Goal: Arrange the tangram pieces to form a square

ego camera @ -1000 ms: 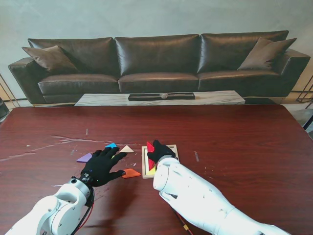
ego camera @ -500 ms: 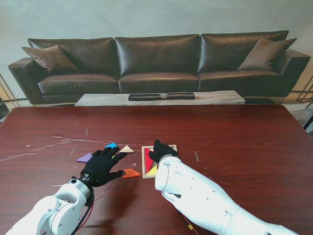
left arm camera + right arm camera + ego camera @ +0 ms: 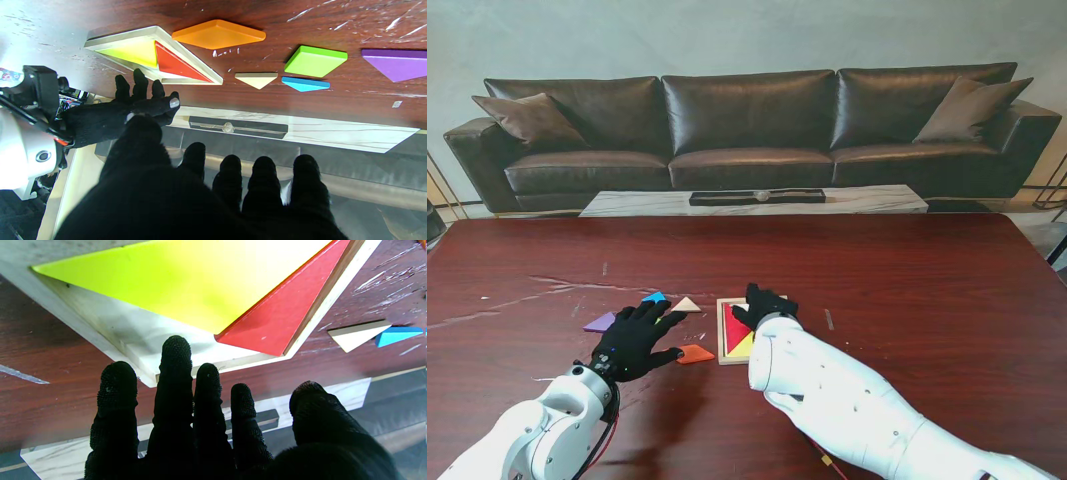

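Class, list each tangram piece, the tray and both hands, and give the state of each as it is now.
wooden tray: flat, partly filled
red triangle: seated in tray
yellow triangle: seated in tray
orange piece: loose on table
green square: loose
cream triangle: loose
blue triangle: loose
purple triangle: loose
left hand: open
right hand: open

The counter (image 3: 927,280) is viewed from high on the stand, facing a sofa (image 3: 747,125). Each wrist view is taken low, along gloved fingers (image 3: 263,176), upside down. The wooden tray (image 3: 140,350) is shared by all three views, closest from the right wrist.
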`<state>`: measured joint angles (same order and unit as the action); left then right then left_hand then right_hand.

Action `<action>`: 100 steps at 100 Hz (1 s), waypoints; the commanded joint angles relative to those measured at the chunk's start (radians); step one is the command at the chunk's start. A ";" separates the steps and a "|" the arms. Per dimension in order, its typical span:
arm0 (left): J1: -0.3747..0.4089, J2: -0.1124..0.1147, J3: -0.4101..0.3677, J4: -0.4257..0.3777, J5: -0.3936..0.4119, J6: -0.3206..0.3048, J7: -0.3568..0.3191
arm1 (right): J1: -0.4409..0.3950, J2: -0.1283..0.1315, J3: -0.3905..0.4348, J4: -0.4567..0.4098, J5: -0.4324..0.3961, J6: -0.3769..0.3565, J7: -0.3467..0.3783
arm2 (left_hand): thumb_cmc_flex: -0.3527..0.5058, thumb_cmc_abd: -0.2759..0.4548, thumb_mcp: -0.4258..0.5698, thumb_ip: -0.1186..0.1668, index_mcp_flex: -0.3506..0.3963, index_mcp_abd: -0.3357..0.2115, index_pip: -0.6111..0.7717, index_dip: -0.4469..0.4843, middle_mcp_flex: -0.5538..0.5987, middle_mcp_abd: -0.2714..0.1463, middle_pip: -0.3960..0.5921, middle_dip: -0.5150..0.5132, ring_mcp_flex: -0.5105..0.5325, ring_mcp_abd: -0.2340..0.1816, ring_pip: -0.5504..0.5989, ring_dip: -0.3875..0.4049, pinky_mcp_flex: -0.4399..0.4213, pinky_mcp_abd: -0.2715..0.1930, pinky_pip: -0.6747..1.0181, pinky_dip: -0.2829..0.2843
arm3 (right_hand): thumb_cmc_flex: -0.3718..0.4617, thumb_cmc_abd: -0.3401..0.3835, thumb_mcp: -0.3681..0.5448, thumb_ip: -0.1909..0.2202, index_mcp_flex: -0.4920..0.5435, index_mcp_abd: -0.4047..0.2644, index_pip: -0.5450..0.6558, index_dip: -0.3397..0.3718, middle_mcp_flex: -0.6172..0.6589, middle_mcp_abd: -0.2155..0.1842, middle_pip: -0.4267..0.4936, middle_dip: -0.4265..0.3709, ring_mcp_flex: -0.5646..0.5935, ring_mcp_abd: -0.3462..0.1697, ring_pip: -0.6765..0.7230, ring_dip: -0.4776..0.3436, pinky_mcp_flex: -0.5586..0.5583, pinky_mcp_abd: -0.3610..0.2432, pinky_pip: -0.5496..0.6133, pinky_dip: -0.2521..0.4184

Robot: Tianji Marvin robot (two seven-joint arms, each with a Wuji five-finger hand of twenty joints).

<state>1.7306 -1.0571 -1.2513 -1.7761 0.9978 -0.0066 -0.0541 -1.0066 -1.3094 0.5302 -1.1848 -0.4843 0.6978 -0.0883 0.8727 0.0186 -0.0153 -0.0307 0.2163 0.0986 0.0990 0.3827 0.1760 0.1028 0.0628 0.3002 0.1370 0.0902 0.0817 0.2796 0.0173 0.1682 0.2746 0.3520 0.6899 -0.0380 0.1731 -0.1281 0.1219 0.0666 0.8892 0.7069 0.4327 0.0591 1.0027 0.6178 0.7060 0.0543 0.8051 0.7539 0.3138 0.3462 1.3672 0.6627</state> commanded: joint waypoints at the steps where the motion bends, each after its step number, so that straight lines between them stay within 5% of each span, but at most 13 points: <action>1: 0.002 0.000 0.002 -0.003 -0.005 0.000 -0.001 | -0.005 0.010 0.001 -0.019 -0.004 -0.004 0.003 | 0.015 0.038 -0.002 0.025 -0.010 -0.007 -0.017 -0.001 -0.015 0.009 0.002 0.001 0.000 -0.021 -0.007 0.004 -0.003 0.008 -0.007 0.018 | 0.124 0.080 -0.222 0.029 -0.028 0.006 -0.042 -0.029 -0.050 0.025 -0.043 -0.031 -0.066 0.032 -0.082 -0.044 -0.071 -0.007 -0.046 -0.016; 51: 0.001 0.000 0.003 -0.003 -0.006 -0.001 -0.002 | -0.004 -0.004 0.012 0.034 0.049 -0.117 -0.018 | 0.017 0.038 -0.002 0.025 -0.009 -0.007 -0.016 -0.001 -0.013 0.007 0.003 0.001 0.002 -0.023 -0.006 0.004 -0.001 0.007 -0.007 0.018 | 0.136 0.102 -0.234 0.028 0.056 0.010 -0.144 -0.093 0.017 0.053 -0.262 -0.202 -0.080 0.039 -0.384 -0.229 -0.154 -0.022 -0.174 -0.145; 100: 0.004 0.000 0.001 -0.007 -0.006 0.003 -0.005 | -0.010 -0.034 0.023 0.084 0.104 -0.195 -0.072 | 0.017 0.040 -0.002 0.024 -0.009 -0.007 -0.016 -0.001 -0.012 0.007 0.004 0.001 0.004 -0.022 -0.006 0.004 0.000 0.005 -0.006 0.018 | 0.171 0.111 -0.228 0.027 0.101 0.023 -0.109 -0.096 0.066 0.084 -0.256 -0.222 -0.046 0.102 -0.399 -0.252 -0.134 -0.009 -0.186 -0.188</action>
<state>1.7305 -1.0571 -1.2503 -1.7771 0.9962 -0.0045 -0.0574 -1.0064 -1.3330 0.5572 -1.1027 -0.3853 0.5085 -0.1610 0.8727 0.0186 -0.0153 -0.0307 0.2163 0.0986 0.0990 0.3827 0.1760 0.1028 0.0628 0.3002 0.1370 0.0899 0.0817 0.2796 0.0173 0.1684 0.2746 0.3520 0.8180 0.0430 -0.0385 -0.1190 0.2050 0.0734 0.7805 0.6194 0.4873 0.1329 0.7425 0.3984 0.6176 0.1282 0.4084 0.5174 0.1739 0.3323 1.1843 0.4931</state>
